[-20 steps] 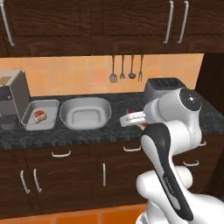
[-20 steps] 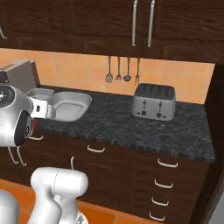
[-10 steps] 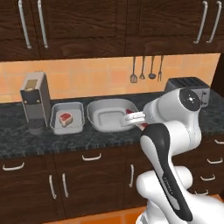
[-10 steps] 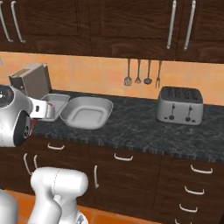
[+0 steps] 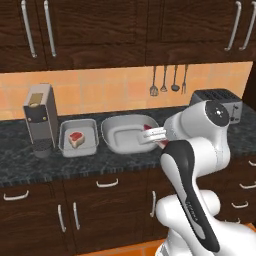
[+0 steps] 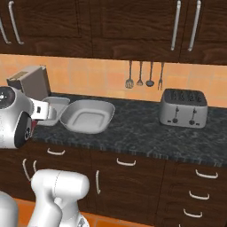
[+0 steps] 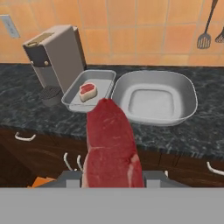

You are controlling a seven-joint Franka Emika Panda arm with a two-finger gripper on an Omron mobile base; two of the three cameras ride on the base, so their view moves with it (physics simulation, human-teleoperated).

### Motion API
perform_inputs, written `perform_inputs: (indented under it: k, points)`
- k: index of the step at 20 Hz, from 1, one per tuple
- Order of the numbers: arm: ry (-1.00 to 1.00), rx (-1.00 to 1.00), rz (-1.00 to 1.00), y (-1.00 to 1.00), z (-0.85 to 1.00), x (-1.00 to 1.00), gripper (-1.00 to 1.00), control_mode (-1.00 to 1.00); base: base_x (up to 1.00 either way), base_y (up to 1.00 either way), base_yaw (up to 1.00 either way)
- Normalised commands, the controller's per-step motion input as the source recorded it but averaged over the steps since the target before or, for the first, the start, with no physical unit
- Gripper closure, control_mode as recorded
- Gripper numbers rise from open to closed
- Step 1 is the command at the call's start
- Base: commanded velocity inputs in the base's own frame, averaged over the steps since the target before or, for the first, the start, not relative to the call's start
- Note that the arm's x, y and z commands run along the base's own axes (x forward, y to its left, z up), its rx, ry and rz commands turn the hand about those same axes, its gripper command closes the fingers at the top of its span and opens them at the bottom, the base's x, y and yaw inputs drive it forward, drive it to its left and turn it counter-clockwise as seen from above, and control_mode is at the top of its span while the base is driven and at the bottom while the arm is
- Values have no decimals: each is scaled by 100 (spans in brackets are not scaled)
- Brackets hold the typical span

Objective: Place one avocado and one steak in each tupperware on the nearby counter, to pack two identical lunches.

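Right now the hand (image 7: pixel 113 175) is closed on a raw steak (image 7: pixel 111 144), a long red slab with a pale fat edge that sticks out from between the fingers toward the table (image 7: pixel 26 118). From the left base view the hand (image 5: pixel 154 134) sits in front of the near right rim of the large container (image 5: pixel 127 134), with a bit of red meat showing just behind it. From the right base view the hand (image 6: pixel 44 110) hangs in front of the small container (image 6: pixel 57 106).

On the dark speckled table (image 5: pixel 20 165) two pale-grey containers stand side by side, rims almost touching. The small container (image 7: pixel 89 89), rectangular, lies to the left and has a second steak (image 7: pixel 87 92) inside it, a small piece, red with a white border. That piece shows in the left base view too (image 5: pixel 76 139). The large container (image 7: pixel 153 98), rounded at the corners, stands to the right (image 6: pixel 88 116) with its pale floor bare.

Left of the small container stands a tall grey coffee machine (image 7: pixel 54 54), just beside it. A silver toaster (image 6: pixel 183 107) stands well apart to the right. Kitchen utensils (image 6: pixel 144 75) hang on the orange tiled wall above the table. Dark wooden cabinets (image 6: pixel 133 177) with silver handles run beneath it.
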Motion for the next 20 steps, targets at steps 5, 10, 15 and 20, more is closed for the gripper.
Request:
perform_inputs:
  k: [5, 10, 15, 20]
  points:
    - [0, 0, 0, 0, 0, 0, 100, 100, 39, 0, -1]
    - [0, 0, 0, 0, 0, 0, 100, 100, 28, 0, 0]
    - [0, 0, 0, 0, 0, 0, 100, 100, 28, 0, 0]
    - [3, 0, -5, -16, -13, 16, 100, -100, 0, 0, 0]
